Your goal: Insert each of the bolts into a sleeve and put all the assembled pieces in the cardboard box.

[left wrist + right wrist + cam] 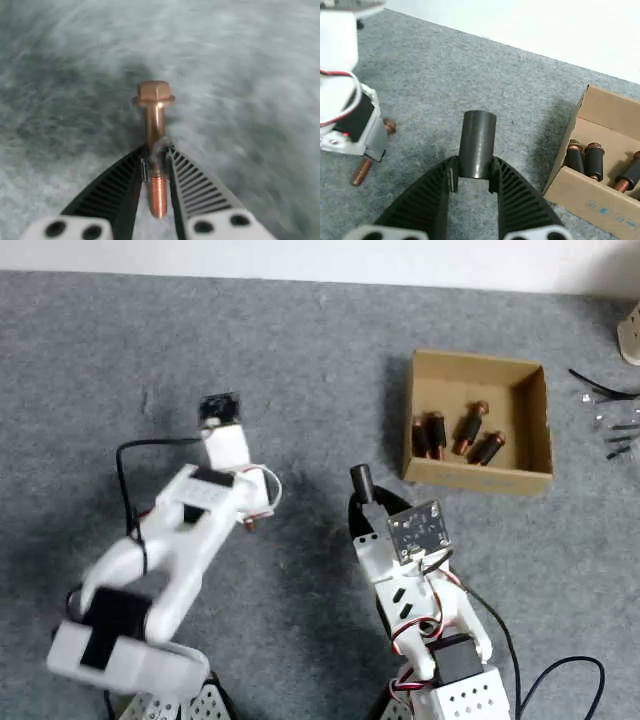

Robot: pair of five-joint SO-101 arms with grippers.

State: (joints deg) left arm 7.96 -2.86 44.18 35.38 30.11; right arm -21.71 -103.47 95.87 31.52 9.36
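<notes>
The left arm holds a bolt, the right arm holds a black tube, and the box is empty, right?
Not empty: the high view shows four finished pieces in the box. The left gripper does hold the bolt, the right gripper the tube.

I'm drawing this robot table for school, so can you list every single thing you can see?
shiny copper hex-head bolt: one, copper, held by its shank in the left claw.
short black tube sleeve: one, black, held in the right claw.
brown cardboard box: one, brown, open, at the right of the high view.
assembled pieces: four, black and copper, lying inside the box.
grey felt table cover: one, grey, under everything.
small dark loose bits: several, black, at the right edge.
white robot arms: two, white and black, side by side at the near edge.
Claws: two, black, each shut on its part.
</notes>
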